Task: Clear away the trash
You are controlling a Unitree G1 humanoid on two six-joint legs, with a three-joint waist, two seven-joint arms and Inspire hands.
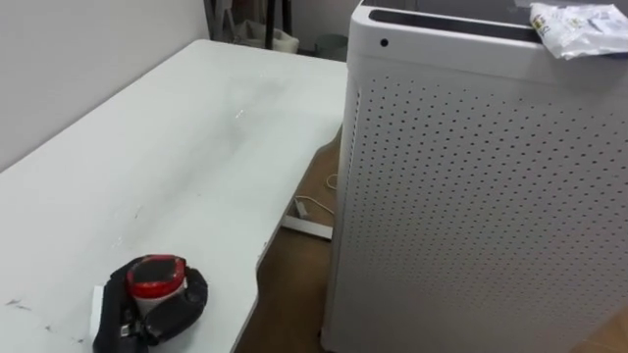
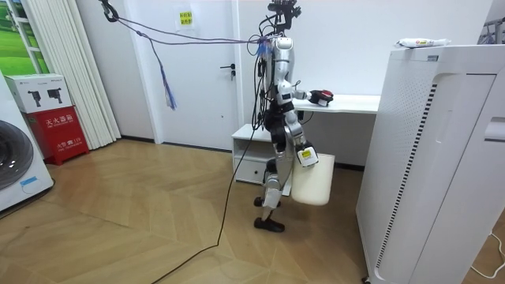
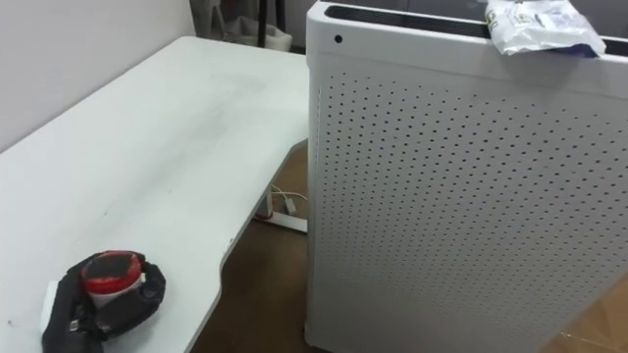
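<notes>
Wrapper (image 1: 579, 27) lies atop the white perforated unit (image 1: 471, 196), well apart from the left hand (image 1: 177, 312) curled round a red-lidded jar (image 1: 155, 277).

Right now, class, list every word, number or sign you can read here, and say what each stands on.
Wrapper on the white perforated unit: print, too blurred to read.
Red box at the room view's left: characters, too small to read.
Small sign high on the white door: too small to read.
Red-lidded container in the left hand: no text legible.
</notes>
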